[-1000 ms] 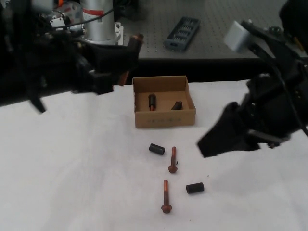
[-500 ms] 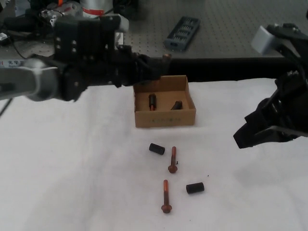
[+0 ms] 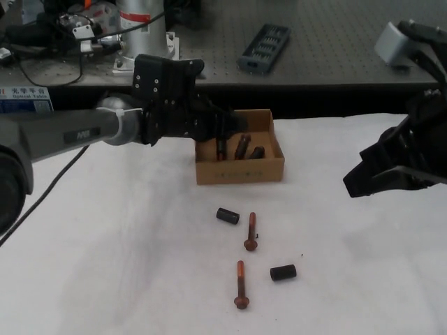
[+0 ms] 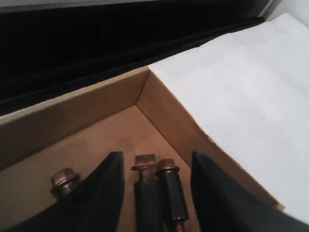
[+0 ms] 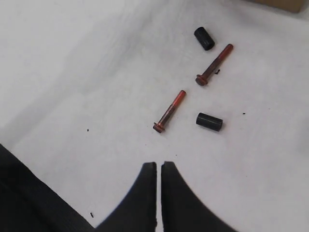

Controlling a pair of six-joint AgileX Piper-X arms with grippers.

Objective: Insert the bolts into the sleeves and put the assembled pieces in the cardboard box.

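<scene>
Left tool point(image 4: 155, 162) has swung down into the box point(image 3: 241, 171), fingers spread, an assembled piece point(image 4: 173, 198) lying loose between them. Right tool point(image 5: 158, 169), clenched empty, hangs over the worktop point(image 3: 105, 265). Before the box lie far bolt point(image 3: 251, 230), near bolt point(image 3: 240, 285), far sleeve point(image 3: 227, 216) and near sleeve point(image 3: 283, 272); both bolts' long axes run boxward, ahead of the right tool.

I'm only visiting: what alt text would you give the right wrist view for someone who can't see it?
Two reddish bolts and two black sleeves lie loose and apart on a white cloth. The right hand, fingers shut, is held over the cloth near them.
</scene>
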